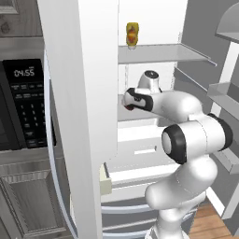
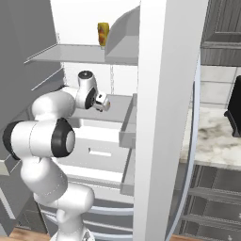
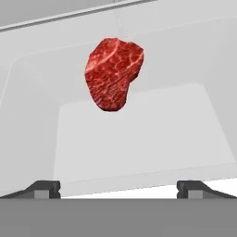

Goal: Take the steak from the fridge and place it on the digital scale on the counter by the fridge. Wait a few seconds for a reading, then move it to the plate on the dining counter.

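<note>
The steak (image 3: pixel 114 73), a bright red marbled lump, lies on a pale grey shelf (image 3: pixel 139 134) inside the open white fridge (image 1: pixel 79 93). My gripper (image 3: pixel 119 190) is open, its two dark fingertips (image 3: pixel 46 189) set wide apart and short of the steak, with nothing between them. My hand (image 2: pixel 101 101) reaches in over the middle shelf, below the shelf with the bottle. A strip of the marble counter (image 2: pixel 214 136) lies to the right of the fridge door. The digital scale, the plate and the dining counter are out of view.
A yellow-orange bottle (image 1: pixel 132 35) stands on the upper shelf (image 1: pixel 158 53). The open fridge doors flank the arm closely on both sides. A black microwave (image 1: pixel 23 102) is at the left. A black box (image 2: pixel 234 113) sits on the counter at the right edge.
</note>
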Robot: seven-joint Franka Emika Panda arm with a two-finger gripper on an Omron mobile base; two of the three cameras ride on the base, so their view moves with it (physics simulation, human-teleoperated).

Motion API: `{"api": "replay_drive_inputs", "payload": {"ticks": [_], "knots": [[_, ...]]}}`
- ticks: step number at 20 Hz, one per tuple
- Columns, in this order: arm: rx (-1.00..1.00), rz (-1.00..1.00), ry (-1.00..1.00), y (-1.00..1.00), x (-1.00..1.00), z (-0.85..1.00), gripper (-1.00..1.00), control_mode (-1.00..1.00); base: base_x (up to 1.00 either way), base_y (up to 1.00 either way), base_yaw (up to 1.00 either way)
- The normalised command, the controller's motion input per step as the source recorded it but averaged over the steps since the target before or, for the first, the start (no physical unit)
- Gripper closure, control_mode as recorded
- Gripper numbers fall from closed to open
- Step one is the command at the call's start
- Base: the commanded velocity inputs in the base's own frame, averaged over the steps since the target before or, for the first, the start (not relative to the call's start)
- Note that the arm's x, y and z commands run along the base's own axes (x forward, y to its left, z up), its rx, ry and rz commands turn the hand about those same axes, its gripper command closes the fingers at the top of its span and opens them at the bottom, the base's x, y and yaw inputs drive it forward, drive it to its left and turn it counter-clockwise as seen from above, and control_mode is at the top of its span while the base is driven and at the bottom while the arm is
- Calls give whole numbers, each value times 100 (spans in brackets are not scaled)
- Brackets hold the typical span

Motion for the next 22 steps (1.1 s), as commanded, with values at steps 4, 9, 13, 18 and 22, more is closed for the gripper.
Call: {"api": "replay_drive_inputs", "payload": {"ticks": [4,9,13,18,22], "knots": [[0,0,0,0,47,-15,-100,-100,0,0,0],[0,0,0,0,27,-9,-100,-100,0,0,0],[0,0,0,0,33,0,-100,-100,0,0,0],[0,0,0,0,33,-6,-100,-100,0,0,0],[0,0,0,0,22,-22,-100,-100,0,0,0]]}}
